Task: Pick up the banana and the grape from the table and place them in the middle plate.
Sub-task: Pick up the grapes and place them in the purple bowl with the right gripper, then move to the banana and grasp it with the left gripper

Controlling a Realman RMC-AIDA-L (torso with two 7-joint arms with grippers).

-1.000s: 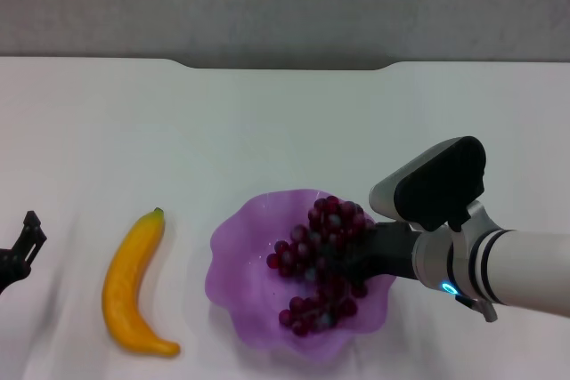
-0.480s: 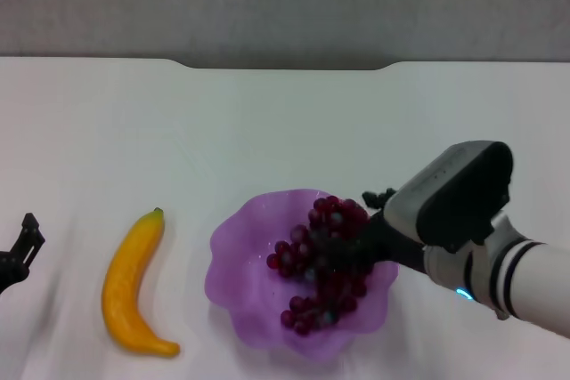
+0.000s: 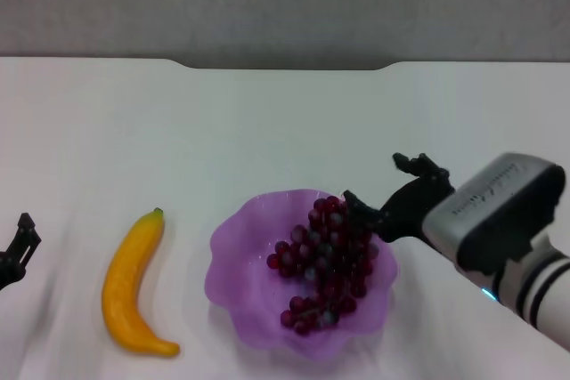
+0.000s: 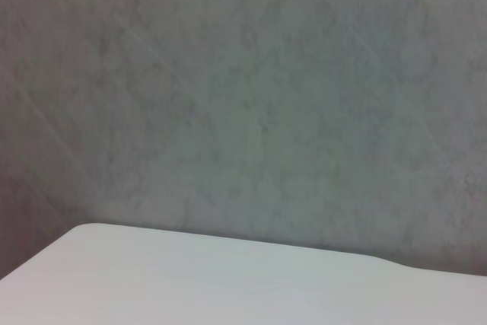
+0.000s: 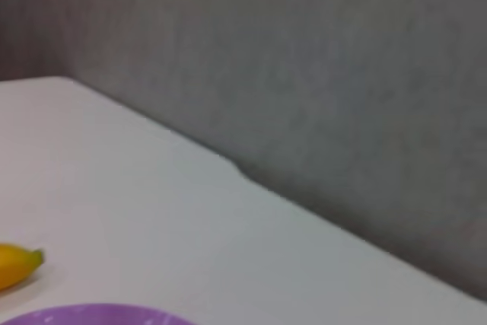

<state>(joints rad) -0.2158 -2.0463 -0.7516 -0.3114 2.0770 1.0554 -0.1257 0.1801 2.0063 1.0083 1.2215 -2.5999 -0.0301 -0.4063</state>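
Observation:
The grape bunch (image 3: 323, 260) lies in the purple scalloped middle plate (image 3: 242, 282) at the front centre of the white table (image 3: 267, 122). The banana (image 3: 131, 285) lies on the table left of the plate, stem tip pointing away from me; its tip shows in the right wrist view (image 5: 17, 262), with the plate's rim (image 5: 99, 315). My right gripper (image 3: 386, 189) is open and empty, just right of the plate and raised off the grapes. My left gripper (image 3: 20, 242) sits at the far left edge, left of the banana.
The table's far edge has a shallow notch (image 3: 285, 65) with a grey wall behind it.
My right gripper has let go of the grapes, opened, and drawn back to the right and up. The grapes stay in the plate. The left gripper has barely moved.

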